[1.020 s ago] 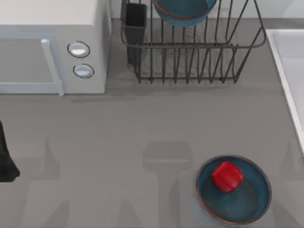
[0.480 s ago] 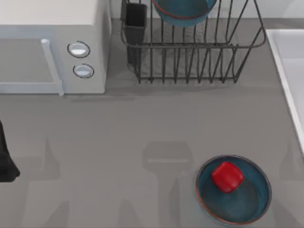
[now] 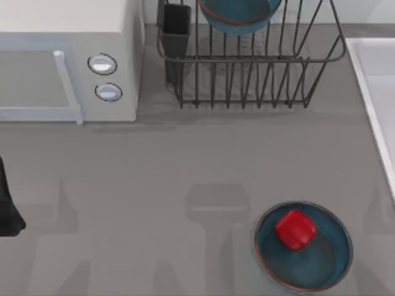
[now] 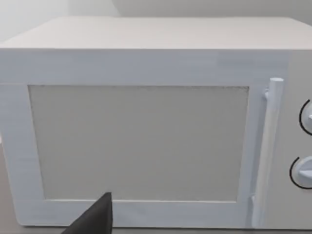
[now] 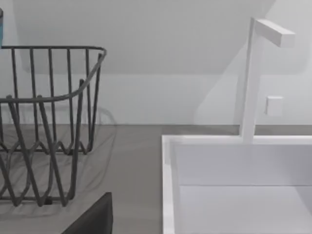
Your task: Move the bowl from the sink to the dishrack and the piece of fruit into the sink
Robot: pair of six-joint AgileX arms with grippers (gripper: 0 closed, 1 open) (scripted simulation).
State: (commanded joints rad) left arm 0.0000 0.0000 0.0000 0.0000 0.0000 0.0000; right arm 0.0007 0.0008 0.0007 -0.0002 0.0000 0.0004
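The teal-blue bowl (image 3: 237,15) rests inside the dark wire dishrack (image 3: 253,60) at the back of the table. The red piece of fruit (image 3: 295,229) lies on a shallow teal dish (image 3: 324,271) near the front right. The white sink (image 3: 369,92) runs along the right edge, and its basin holds nothing that I can see. My left arm (image 3: 7,206) sits parked at the far left edge; a dark part of my left gripper (image 4: 97,222) faces the microwave (image 4: 146,136). A dark part of my right gripper (image 5: 95,219) hangs between the dishrack (image 5: 48,97) and the sink (image 5: 234,141).
A white microwave (image 3: 62,61) with two round knobs stands at the back left, next to the rack's black cutlery cup (image 3: 177,28). A white faucet (image 5: 253,78) rises behind the sink. Bare grey tabletop (image 3: 185,166) spans the middle.
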